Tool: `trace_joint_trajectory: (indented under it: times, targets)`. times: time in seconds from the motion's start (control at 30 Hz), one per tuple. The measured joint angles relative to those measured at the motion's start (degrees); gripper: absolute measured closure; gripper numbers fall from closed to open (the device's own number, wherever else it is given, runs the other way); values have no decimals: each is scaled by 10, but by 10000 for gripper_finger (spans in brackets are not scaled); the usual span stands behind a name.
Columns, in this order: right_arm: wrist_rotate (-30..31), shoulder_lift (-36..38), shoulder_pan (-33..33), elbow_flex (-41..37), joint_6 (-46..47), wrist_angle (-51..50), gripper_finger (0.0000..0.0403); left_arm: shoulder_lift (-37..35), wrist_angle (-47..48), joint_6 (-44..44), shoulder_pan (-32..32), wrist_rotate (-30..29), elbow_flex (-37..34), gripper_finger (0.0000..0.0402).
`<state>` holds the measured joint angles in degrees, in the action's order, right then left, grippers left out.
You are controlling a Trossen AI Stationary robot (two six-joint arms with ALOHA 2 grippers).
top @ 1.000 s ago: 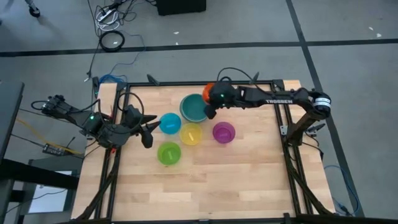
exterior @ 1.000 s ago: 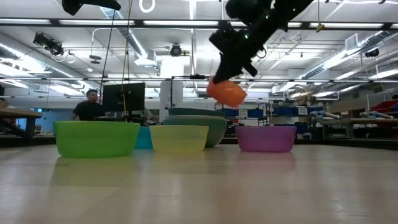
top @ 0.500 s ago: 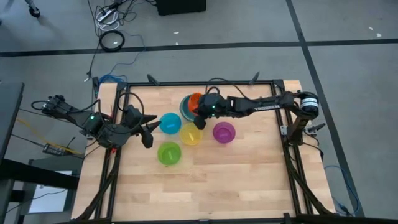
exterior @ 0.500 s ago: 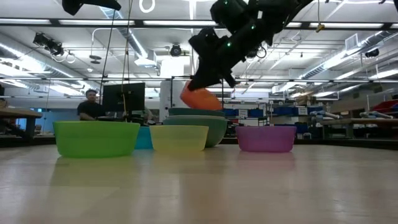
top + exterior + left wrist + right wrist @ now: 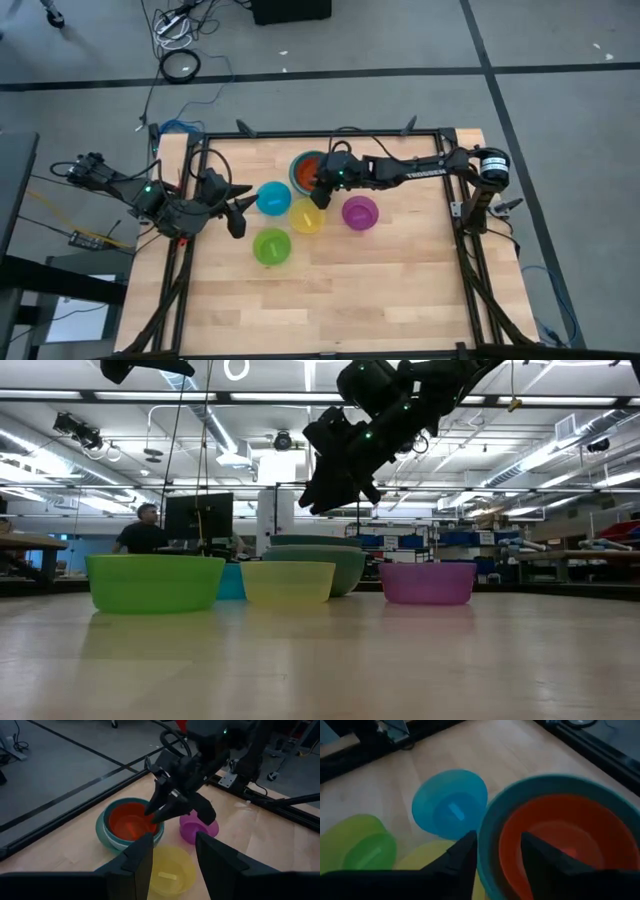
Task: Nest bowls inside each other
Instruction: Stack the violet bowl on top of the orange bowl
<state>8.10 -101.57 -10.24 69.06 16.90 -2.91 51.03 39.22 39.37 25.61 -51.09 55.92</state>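
Note:
The orange bowl (image 5: 129, 822) sits nested in the teal bowl (image 5: 490, 825), on top of the stack at the table's far middle; the sage-green bowl (image 5: 345, 568) is the outermost. My right gripper (image 5: 154, 816) hangs open just above the orange bowl's near rim, with nothing between its fingers. Blue (image 5: 273, 198), yellow (image 5: 307, 215), purple (image 5: 360, 212) and lime-green (image 5: 271, 246) bowls stand singly on the table, mouths up. My left gripper (image 5: 240, 210) waits open at the table's left, clear of the bowls.
The four single bowls crowd close to the stack's near side. The near half of the wooden table (image 5: 330, 300) is bare. A black frame rail (image 5: 300, 134) runs along the far edge. A person (image 5: 145, 530) stands in the room behind.
My right gripper has carried the orange bowl toward the table's left and down over the stack, then opened and let go. The bowl has dropped into the teal bowl and now sits level inside it.

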Motion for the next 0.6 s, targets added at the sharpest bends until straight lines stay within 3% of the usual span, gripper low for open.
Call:
trace_joint_trajectory:
  times: [0.13, 0.37, 0.5, 0.6]
  targets:
    - [7, 31, 0, 0, 0, -87, 250, 0, 0, 1, 0, 2, 0, 245]
    - [58, 108, 9, 0, 23, -383, 252, 0, 2, 5, 0, 9, 0, 245]
    - [29, 123, -6, -1, 60, -533, 248, 0, 30, 44, -1, -3, 0, 245]
    - [-4, 123, -15, -11, 69, -564, 240, 0, 64, 79, -1, -14, 0, 245]
